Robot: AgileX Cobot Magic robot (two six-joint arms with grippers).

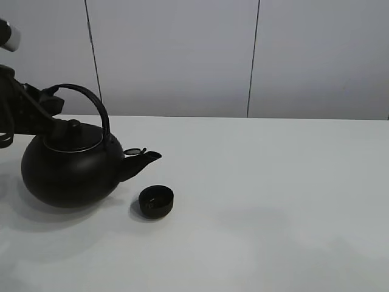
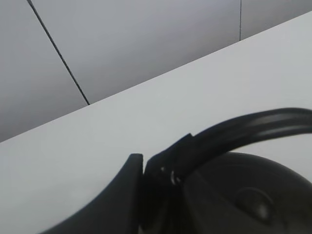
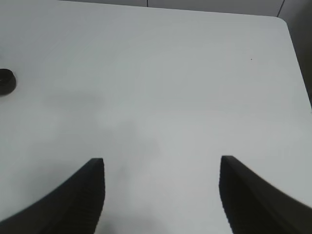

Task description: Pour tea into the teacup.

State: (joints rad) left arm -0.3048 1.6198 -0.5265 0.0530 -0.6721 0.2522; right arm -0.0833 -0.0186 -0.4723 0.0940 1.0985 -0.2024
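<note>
A big round black teapot (image 1: 70, 167) with an arched handle (image 1: 91, 100) is at the left of the white table (image 1: 273, 201). Its spout (image 1: 146, 159) points right, just above and left of the teacup (image 1: 157, 201). The teacup is small, low, matte black, and stands upright on the table. My left gripper (image 1: 50, 103) is shut on the teapot's handle near its left end; the left wrist view shows the grip (image 2: 148, 168) on the handle (image 2: 243, 127). My right gripper (image 3: 161, 163) is open and empty above bare table, with the teacup (image 3: 6, 80) far from it.
Grey wall panels (image 1: 182, 55) stand behind the table's far edge. The table's rounded corner (image 3: 282, 22) shows in the right wrist view. The right arm does not show in the exterior view.
</note>
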